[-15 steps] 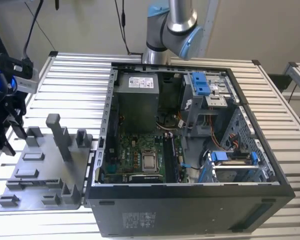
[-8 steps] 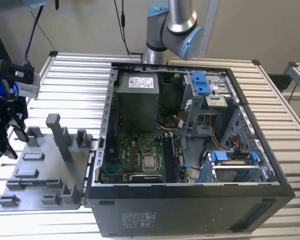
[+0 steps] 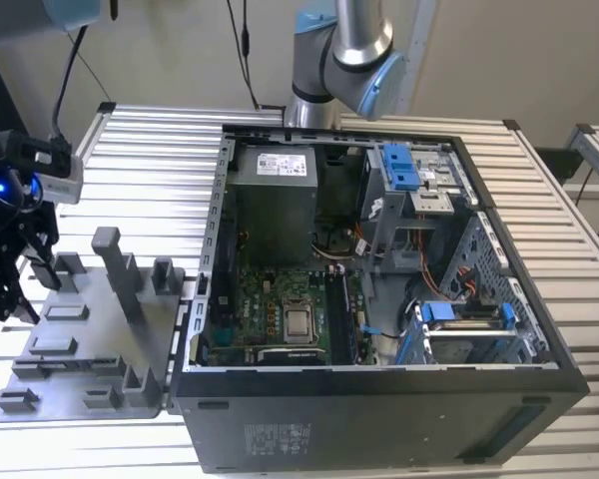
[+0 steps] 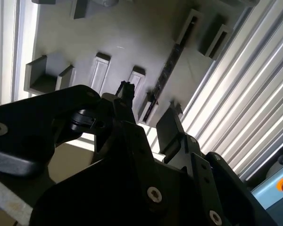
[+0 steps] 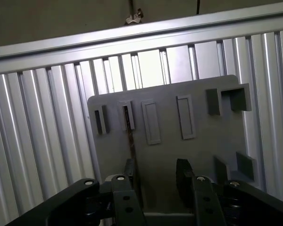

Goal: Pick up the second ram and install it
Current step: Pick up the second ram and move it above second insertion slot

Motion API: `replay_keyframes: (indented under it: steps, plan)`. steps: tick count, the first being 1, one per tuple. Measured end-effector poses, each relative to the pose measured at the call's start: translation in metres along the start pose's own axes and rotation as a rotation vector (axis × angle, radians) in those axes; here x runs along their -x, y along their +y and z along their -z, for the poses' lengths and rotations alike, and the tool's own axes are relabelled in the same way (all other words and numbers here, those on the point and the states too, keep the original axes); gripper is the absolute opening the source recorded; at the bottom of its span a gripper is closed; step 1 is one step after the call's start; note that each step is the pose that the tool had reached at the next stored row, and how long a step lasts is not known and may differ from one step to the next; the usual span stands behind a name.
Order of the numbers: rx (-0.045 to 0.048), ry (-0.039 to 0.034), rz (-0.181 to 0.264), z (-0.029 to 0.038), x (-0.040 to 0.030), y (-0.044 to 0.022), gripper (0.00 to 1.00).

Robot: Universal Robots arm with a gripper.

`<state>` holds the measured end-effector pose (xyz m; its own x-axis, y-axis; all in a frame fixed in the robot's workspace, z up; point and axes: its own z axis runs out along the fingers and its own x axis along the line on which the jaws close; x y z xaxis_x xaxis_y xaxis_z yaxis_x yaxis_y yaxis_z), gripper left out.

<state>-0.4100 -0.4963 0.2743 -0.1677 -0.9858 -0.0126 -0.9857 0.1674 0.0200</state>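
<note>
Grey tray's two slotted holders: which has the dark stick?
The inner holder beside the flat pads, not the edge holder; the dark ram runs from it toward the open tool.

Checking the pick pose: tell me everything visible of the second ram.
The second ram is a long, thin, dark board, seen nearly edge-on in both wrist views. It stands on its long edge on the grey holder plate, its far end in a narrow slotted block, straight and not yet lifted. The open gripper hangs over its near end with one finger close beside it. Whether they touch cannot be told.
</note>
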Motion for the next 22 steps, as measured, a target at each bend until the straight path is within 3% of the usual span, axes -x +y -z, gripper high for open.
replay_keyframes:
  steps: [9,16,22]
  plan:
    - [0.0001,0.002,0.032,-0.0094,-0.0042,-0.0009,0.48]
    - [0.0004,0.0025,0.053,-0.0144,-0.0145,-0.0028,0.48]
    - [0.0005,0.0028,0.068,-0.0224,-0.0162,-0.0046,0.48]
